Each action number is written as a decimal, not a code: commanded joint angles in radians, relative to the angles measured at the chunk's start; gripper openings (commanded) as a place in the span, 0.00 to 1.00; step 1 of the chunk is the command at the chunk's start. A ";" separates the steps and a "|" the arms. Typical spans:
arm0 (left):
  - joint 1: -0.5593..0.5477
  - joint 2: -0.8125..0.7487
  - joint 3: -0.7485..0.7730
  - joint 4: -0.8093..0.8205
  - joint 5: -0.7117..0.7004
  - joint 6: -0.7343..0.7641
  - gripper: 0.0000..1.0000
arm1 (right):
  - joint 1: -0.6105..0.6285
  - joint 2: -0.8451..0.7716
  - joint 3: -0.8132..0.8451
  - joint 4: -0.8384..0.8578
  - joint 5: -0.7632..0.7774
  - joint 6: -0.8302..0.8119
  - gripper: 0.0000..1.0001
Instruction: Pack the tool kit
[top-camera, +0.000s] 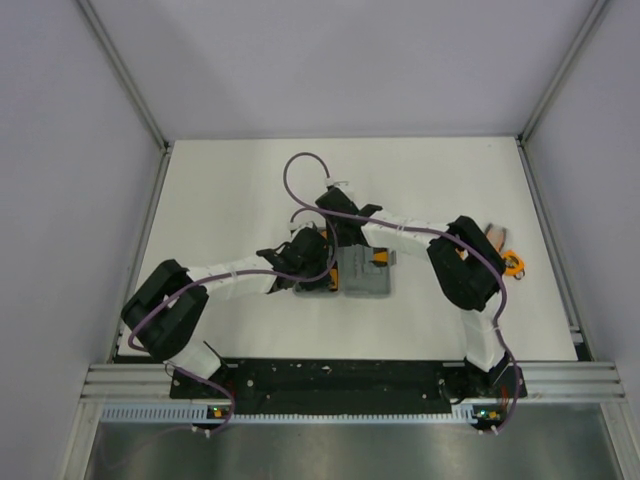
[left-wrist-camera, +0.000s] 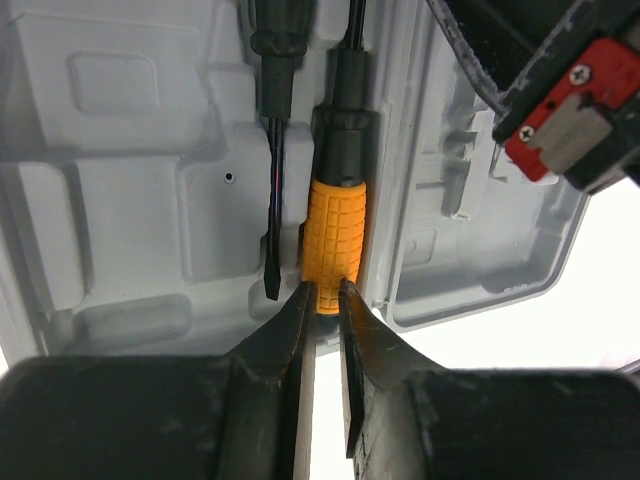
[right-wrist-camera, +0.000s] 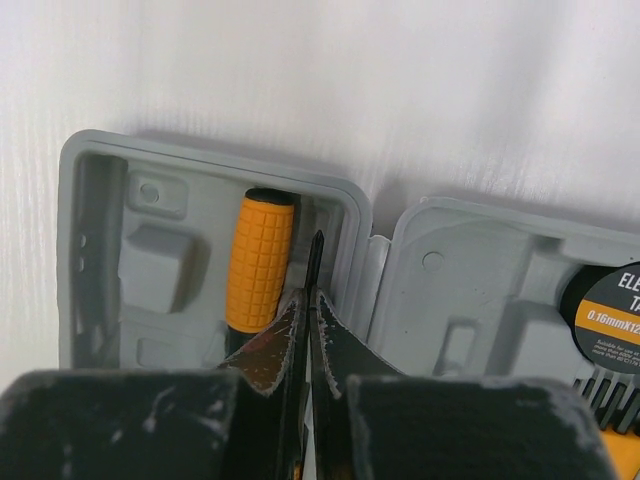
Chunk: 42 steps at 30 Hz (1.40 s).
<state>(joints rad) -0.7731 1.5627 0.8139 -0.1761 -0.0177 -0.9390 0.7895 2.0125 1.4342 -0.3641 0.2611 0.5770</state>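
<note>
The grey case (top-camera: 367, 276) lies open at the table's middle, with both grippers over its left half. In the left wrist view an orange-and-black screwdriver (left-wrist-camera: 333, 235) lies in a case (left-wrist-camera: 130, 200) slot. A thin flat-blade screwdriver (left-wrist-camera: 273, 200) lies beside it. My left gripper (left-wrist-camera: 327, 292) is nearly shut, its tips on the orange handle's end. My right gripper (right-wrist-camera: 310, 300) is shut on a thin black screwdriver shaft (right-wrist-camera: 316, 255), beside an orange handle (right-wrist-camera: 260, 262) in the case (right-wrist-camera: 110, 250). A round labelled roll (right-wrist-camera: 610, 305) sits in the other half.
Orange-handled pliers (top-camera: 506, 258) lie on the table to the right of the case, behind the right arm's elbow. The right arm's wrist with a red part (left-wrist-camera: 565, 105) hangs over the case's right side. Grey walls and rails enclose the table.
</note>
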 joint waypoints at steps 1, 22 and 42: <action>-0.005 0.034 -0.002 -0.039 -0.034 0.026 0.16 | -0.003 0.032 0.061 0.014 0.063 -0.017 0.00; -0.005 0.065 -0.027 -0.031 -0.016 -0.017 0.08 | -0.012 0.127 0.046 -0.025 0.067 0.006 0.00; -0.003 0.097 -0.048 -0.043 -0.011 -0.061 0.05 | -0.018 0.221 0.100 -0.114 0.033 0.026 0.00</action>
<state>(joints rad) -0.7662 1.6001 0.8135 -0.0898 -0.0349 -1.0264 0.7868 2.1193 1.5536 -0.3801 0.3183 0.5983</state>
